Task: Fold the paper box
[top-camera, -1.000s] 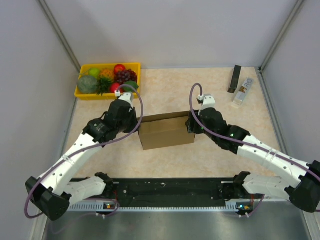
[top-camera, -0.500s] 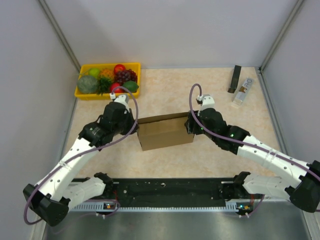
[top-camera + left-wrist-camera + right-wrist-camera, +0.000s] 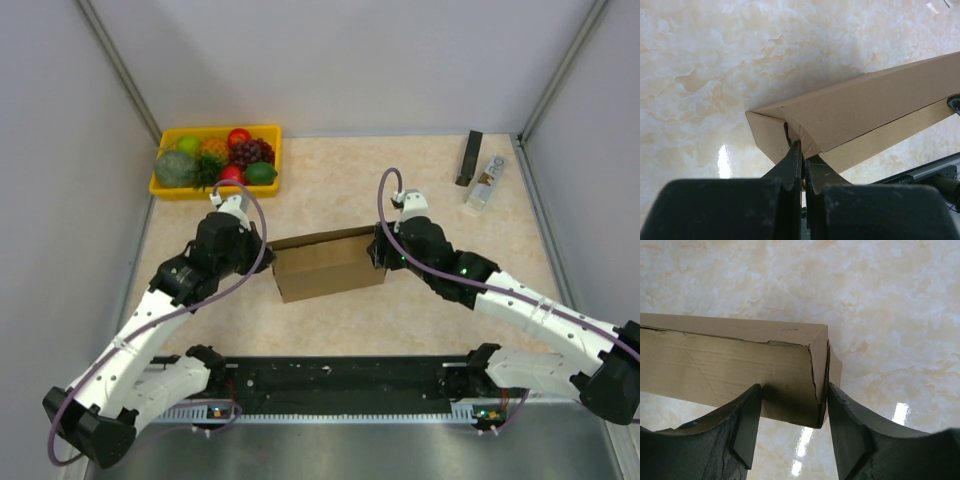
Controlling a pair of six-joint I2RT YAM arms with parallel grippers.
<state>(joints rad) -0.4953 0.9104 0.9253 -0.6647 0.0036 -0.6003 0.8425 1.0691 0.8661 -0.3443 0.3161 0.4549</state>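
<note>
The paper box (image 3: 330, 265) is a brown cardboard box in the middle of the table, partly folded, with its lid panel raised along the far edge. My left gripper (image 3: 266, 252) is at the box's left end. In the left wrist view the left gripper (image 3: 802, 150) has its fingers pressed together on a corner flap of the box (image 3: 865, 110). My right gripper (image 3: 381, 252) is at the box's right end. In the right wrist view the right gripper (image 3: 794, 390) is open and straddles the end corner of the box (image 3: 740, 365), with the right finger (image 3: 850, 420) against the side flap.
A yellow tray (image 3: 168, 188) of fruit stands at the back left, just behind my left arm. A black bar (image 3: 470, 158) and a small clear item (image 3: 486, 184) lie at the back right. Grey walls close in both sides.
My left arm has drawn back to the left and toward me, keeping its gripper at the box's left end. The box has shifted slightly left. The right arm has hardly moved.
</note>
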